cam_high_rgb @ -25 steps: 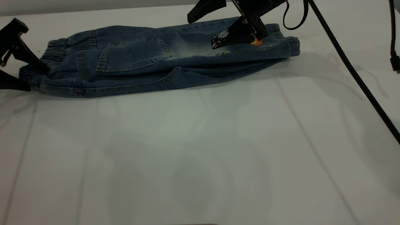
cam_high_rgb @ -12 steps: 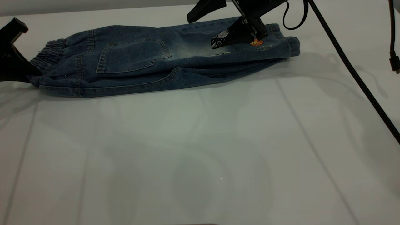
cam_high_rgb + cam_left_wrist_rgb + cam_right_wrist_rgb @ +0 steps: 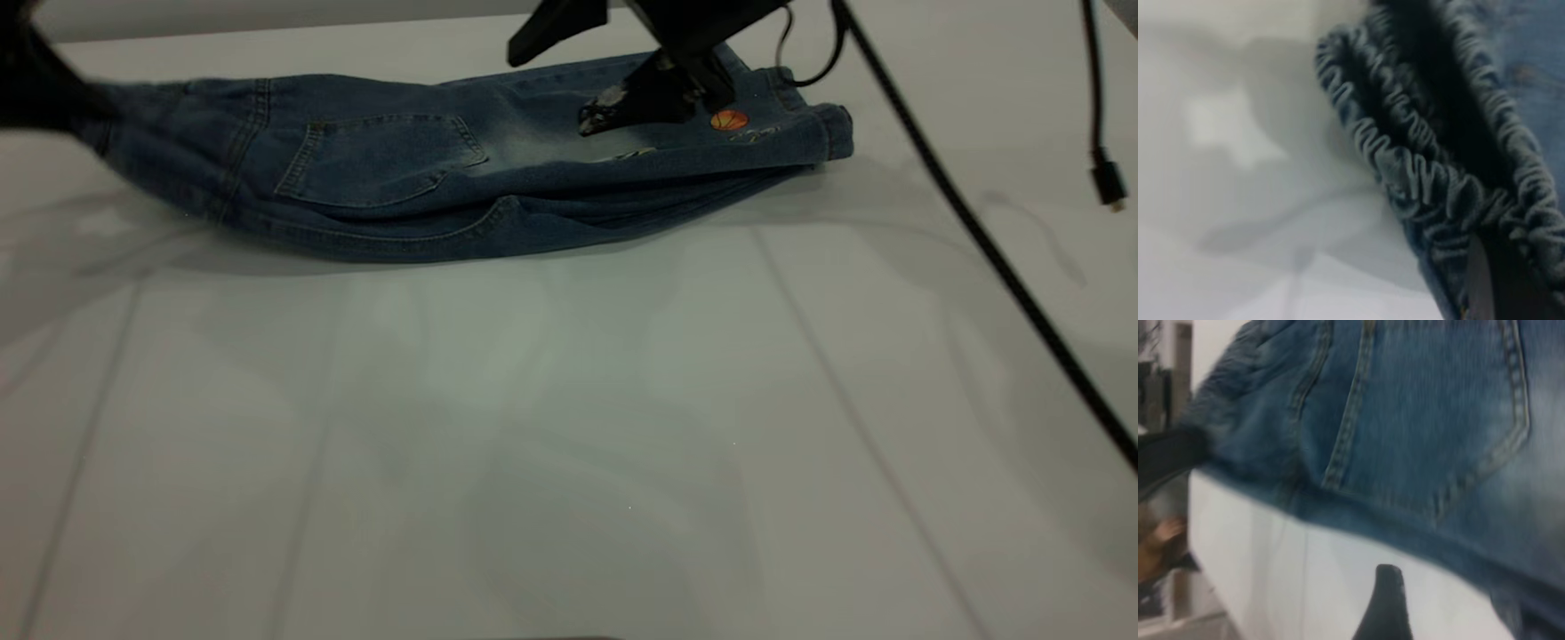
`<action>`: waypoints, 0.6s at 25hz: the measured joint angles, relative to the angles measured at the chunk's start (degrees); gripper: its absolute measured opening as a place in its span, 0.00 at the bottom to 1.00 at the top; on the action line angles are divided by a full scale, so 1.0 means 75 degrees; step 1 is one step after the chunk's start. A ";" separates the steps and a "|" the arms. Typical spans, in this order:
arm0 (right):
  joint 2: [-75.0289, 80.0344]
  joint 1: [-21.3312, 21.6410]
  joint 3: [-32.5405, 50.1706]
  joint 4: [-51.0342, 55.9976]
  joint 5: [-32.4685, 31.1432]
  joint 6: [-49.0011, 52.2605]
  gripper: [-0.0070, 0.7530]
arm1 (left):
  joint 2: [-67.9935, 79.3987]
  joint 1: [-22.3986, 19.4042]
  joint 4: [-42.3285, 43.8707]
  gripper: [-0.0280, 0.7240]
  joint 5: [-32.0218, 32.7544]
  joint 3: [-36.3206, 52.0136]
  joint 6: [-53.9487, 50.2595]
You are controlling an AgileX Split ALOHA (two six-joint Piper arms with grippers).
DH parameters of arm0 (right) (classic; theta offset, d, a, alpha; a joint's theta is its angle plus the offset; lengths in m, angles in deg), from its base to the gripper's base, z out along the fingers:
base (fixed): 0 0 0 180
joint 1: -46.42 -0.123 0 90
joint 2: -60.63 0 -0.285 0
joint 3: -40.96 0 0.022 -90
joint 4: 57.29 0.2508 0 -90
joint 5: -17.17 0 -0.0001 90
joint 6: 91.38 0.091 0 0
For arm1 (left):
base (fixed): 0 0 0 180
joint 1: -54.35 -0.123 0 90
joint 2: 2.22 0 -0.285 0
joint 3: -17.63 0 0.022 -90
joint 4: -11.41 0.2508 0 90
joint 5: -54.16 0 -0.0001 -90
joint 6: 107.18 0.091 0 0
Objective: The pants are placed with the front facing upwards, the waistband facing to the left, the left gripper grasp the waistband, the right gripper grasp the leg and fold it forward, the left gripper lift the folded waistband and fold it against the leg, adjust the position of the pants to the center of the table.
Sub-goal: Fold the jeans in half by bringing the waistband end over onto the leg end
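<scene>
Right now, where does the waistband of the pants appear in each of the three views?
Exterior view: the waistband is at the far left, raised off the table, held by the left gripper.
Left wrist view: ruched band fills the middle.
Right wrist view: puckered edge.
Shared landmark: the left gripper.

The exterior camera looks down across the counter (image 3: 569,427) from in front. Both wrist cameras sit close over the pants (image 3: 400,178), all three views sharing the denim.

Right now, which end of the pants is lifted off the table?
The waistband end, held up by the left pincer; the hem end lies flat on the table.
</scene>
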 joint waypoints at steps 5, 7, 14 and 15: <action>0.0000 -0.0559 -0.0071 -0.0009 0.0920 0.0000 0.72 | -0.0801 0.0585 0.0000 0.13 0.0056 0.0000 0.0257; 0.0000 -0.0759 -0.0071 -0.0069 0.1174 0.0000 0.72 | -0.1063 0.0771 0.0000 0.13 0.0074 0.0000 0.0298; 0.0389 -0.1181 -0.0150 -0.0075 0.1470 -0.0007 0.72 | -0.2014 0.1344 0.0007 0.13 0.0341 0.0000 0.0791; 0.0478 -0.1210 -0.0207 -0.0068 0.1434 -0.0007 0.72 | -0.2152 0.1422 0.0007 0.13 0.0371 0.0008 0.0821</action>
